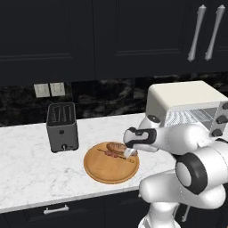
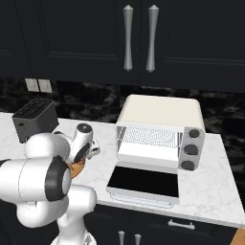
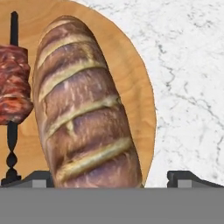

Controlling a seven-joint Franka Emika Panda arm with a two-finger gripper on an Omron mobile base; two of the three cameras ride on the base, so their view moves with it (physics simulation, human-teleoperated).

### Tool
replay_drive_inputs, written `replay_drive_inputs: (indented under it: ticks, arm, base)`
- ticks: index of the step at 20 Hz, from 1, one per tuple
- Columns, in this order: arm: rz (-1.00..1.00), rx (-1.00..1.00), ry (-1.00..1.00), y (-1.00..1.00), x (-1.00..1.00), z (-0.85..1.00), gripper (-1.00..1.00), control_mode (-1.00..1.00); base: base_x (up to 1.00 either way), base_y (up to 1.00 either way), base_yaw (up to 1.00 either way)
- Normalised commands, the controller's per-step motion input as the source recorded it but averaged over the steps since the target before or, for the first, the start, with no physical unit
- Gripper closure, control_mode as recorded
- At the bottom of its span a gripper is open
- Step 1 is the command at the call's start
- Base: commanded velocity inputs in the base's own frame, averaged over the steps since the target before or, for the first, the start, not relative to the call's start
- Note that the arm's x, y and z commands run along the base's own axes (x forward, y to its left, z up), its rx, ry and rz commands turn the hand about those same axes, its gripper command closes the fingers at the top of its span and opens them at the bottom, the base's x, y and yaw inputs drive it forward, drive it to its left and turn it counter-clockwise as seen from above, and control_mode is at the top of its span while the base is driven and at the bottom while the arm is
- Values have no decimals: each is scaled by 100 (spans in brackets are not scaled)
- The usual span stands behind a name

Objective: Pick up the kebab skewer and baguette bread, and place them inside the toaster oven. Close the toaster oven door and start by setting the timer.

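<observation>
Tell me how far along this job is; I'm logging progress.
Done: the toaster oven door hangs open. In hand: the open gripper sits low over the baguette, one fingertip on each side, nothing gripped. The baguette and the skewer lie side by side on the wooden plate. Left: loading both into the toaster oven, shutting the door, setting the timer.

A dark grey slot toaster (image 1: 62,127) stands upright on the white marble surface (image 1: 26,164), near a round wooden plate (image 1: 109,171); dark cabinets (image 1: 133,35) hang above.
</observation>
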Motion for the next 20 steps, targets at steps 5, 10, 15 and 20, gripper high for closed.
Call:
replay_drive_inputs:
  ticks: [5,10,15,20]
  arm:
    - [1,0,0,0,4,-11,100,-100]
    - [0,0,0,0,0,0,100,-100]
    - [-1,0,0,-2,0,8,100,-100]
    - [-1,0,0,-18,-6,44,100,-100]
  base:
    - [0,0,0]
    - [0,0,0]
    - [0,0,0]
    - [0,0,0]
